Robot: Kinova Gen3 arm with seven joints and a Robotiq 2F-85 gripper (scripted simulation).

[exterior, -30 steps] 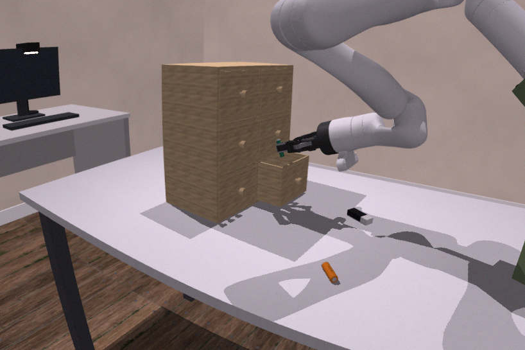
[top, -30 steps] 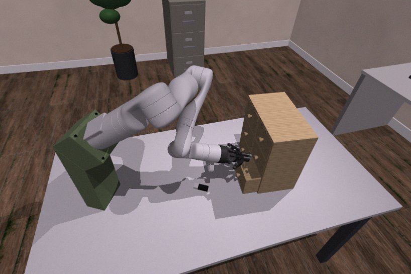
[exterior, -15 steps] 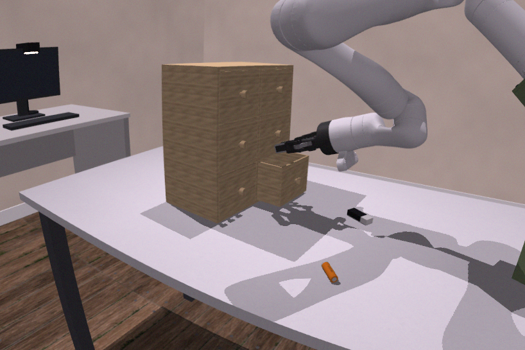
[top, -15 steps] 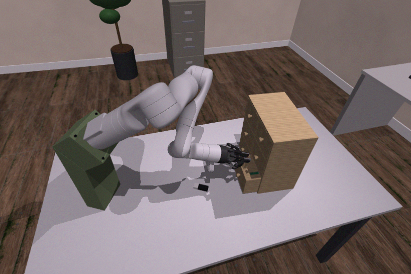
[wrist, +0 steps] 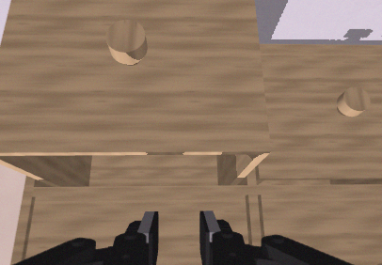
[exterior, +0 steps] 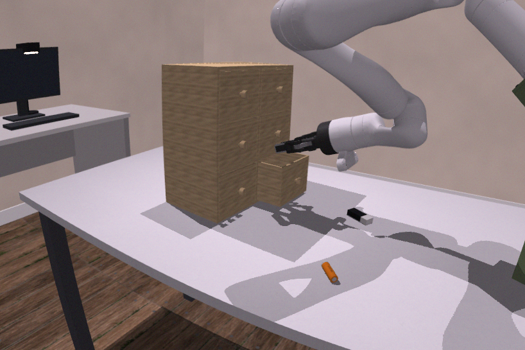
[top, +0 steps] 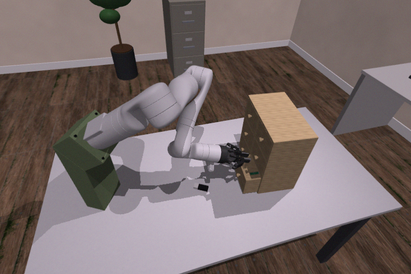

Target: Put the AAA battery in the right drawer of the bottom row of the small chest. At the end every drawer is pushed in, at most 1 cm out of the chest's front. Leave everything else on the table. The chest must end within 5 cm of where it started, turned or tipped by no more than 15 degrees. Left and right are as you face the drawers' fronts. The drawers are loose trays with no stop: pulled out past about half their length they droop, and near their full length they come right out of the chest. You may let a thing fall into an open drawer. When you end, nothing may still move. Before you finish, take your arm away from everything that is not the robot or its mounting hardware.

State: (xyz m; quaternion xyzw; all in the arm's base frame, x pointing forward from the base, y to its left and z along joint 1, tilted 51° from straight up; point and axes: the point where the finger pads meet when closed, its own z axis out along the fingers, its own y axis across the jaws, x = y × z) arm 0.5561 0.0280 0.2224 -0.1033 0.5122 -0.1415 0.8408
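The green AAA battery [top: 254, 173] shows inside the pulled-out bottom right drawer [top: 251, 186] [exterior: 269, 184] [wrist: 188, 104] of the wooden chest [top: 288, 164] [exterior: 190, 133]. It is hidden in the exterior view and in the wrist view. My gripper [top: 248, 157] [exterior: 278, 148] [wrist: 179, 229] is partly open with nothing between its fingers. It hangs above the open drawer, near the chest's front. The drawer stands well out of the chest and looks level. The other drawers look pushed in.
A black and white block [top: 201, 187] [exterior: 359, 216] lies on the table [top: 132, 241] [exterior: 106, 176] in front of the chest. An orange battery-like cylinder [exterior: 329, 272] lies nearer the table edge in the exterior view.
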